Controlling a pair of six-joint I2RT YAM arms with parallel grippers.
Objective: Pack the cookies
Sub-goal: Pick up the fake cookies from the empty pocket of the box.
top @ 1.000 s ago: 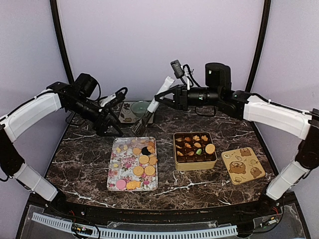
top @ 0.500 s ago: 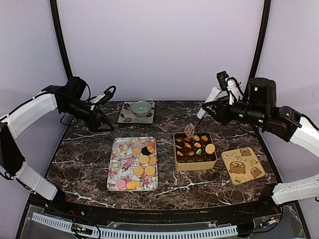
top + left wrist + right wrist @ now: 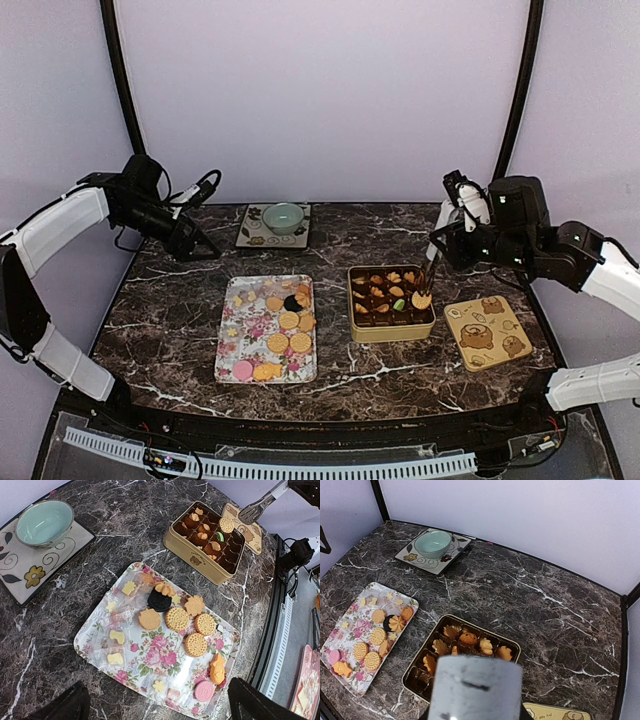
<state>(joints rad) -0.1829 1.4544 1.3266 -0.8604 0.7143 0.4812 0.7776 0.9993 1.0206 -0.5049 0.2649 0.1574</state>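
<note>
— Over the bench's [image 3: 180, 300] back-left corner, what is the left tool [image 3: 197, 248] doing?
— It is hovering released, jaws spread wide. The right tool [image 3: 455, 232] is grasping tongs [image 3: 256, 510], tips hanging over the tin [image 3: 390, 332].
— And the cookies [image 3: 287, 322]?
— Some are lying on the floral tray [image 3: 232, 345], others are sitting in the tin.

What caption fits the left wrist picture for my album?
Cookies sit on a flowered tray beside a gold tin, tongs poised at its far side.

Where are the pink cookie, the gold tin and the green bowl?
pink cookie [image 3: 204, 691], left wrist view, on its top face.
gold tin [image 3: 196, 560], left wrist view, on its near side wall.
green bowl [image 3: 44, 521], left wrist view, on its bare inside.
</note>
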